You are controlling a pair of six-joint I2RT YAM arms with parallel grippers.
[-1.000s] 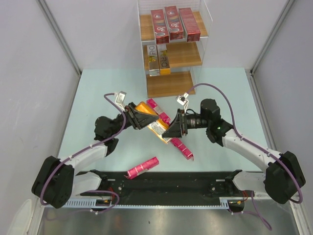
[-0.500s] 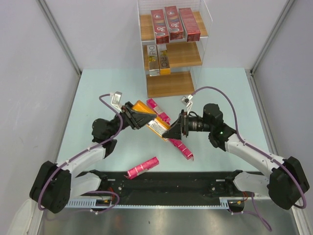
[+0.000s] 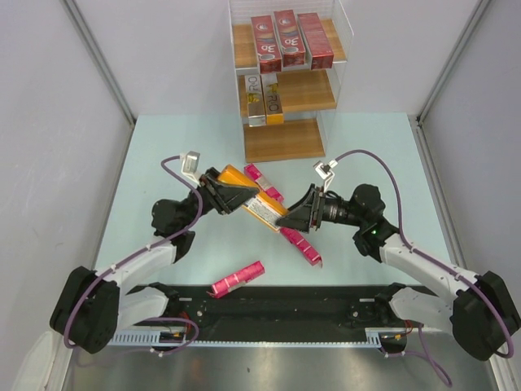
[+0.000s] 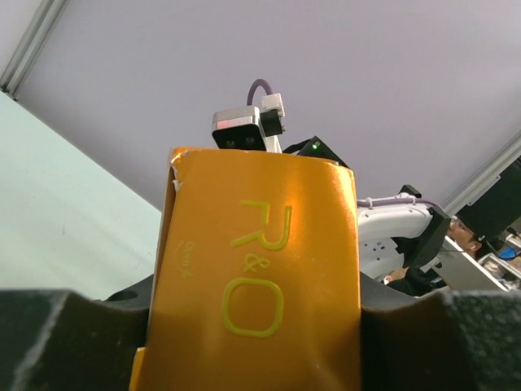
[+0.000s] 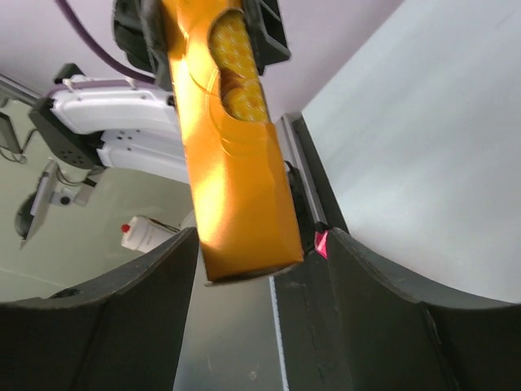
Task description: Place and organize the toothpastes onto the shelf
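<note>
My left gripper (image 3: 234, 193) is shut on an orange toothpaste carton (image 3: 259, 205), which it holds slanted above the table. In the left wrist view the carton (image 4: 260, 269) fills the gap between both fingers (image 4: 65, 342). My right gripper (image 3: 299, 214) is open at the carton's lower end. In the right wrist view that end (image 5: 236, 187) sits between the spread fingers (image 5: 106, 318) with a gap on each side. The shelf (image 3: 285, 140) stands at the back, with three dark red cartons (image 3: 285, 38) on its top board and a silver and a gold carton (image 3: 264, 99) on the middle one.
Three pink cartons lie on the table: one (image 3: 238, 278) near the front rail, one (image 3: 302, 247) below my right gripper, one (image 3: 262, 183) partly hidden behind the orange carton. Grey walls close in the table (image 3: 163, 155) on both sides.
My right gripper has opened, let go of the orange carton's end and stayed around it. The left gripper has kept its hold and shifted slightly left.
</note>
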